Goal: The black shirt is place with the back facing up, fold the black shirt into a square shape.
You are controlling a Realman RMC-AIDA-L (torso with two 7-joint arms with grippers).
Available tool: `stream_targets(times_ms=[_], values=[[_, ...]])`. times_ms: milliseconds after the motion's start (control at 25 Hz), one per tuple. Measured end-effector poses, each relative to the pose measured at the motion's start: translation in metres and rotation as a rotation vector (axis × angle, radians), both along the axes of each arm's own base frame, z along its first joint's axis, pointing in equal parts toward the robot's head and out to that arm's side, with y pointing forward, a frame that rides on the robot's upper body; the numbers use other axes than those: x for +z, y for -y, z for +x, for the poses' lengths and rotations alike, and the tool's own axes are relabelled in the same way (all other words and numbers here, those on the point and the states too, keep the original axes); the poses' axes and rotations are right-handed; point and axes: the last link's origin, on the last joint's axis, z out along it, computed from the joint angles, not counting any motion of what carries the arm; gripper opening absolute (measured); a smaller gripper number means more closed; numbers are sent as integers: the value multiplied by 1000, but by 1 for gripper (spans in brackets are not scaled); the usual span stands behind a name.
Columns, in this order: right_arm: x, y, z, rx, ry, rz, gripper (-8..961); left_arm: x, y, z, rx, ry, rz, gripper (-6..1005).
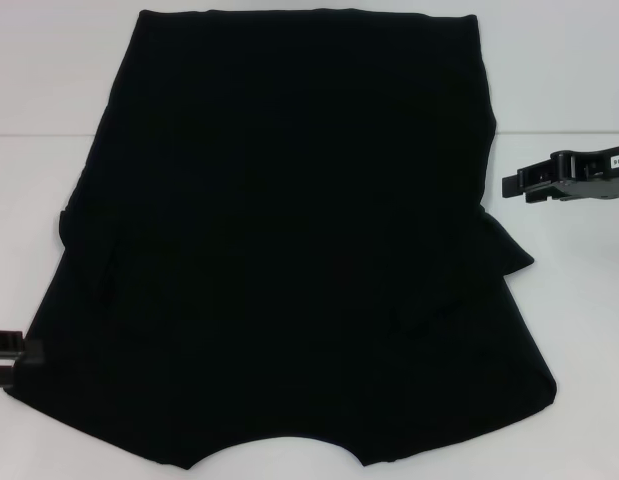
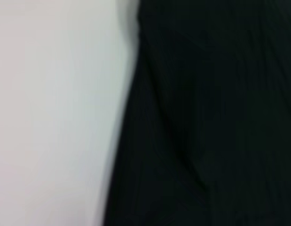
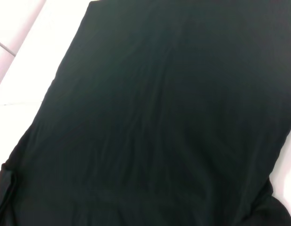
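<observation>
While the shirt (image 1: 289,240) lies lengthwise away from you on the tabletop (image 1: 569,90), your left claw (image 1: 9,358) touches its near corner, the right claw (image 1: 564,178) sits beside its edge; the left is part open, but I cannot tell the right one's opening.

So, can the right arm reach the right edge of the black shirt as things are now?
Probably yes. The right gripper hangs just beside the right edge of the black shirt, with only bare white table between them.
</observation>
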Motion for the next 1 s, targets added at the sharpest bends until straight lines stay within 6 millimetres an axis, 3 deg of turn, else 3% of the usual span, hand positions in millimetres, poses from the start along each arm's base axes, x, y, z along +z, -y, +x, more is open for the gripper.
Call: stream_targets(times_ms=[480, 1000], values=[[0, 2, 3, -8, 0, -4, 437, -7, -7, -9, 56, -65, -9, 602], [1, 2, 5, -12, 1, -2, 446, -12, -13, -15, 89, -88, 5, 449]])
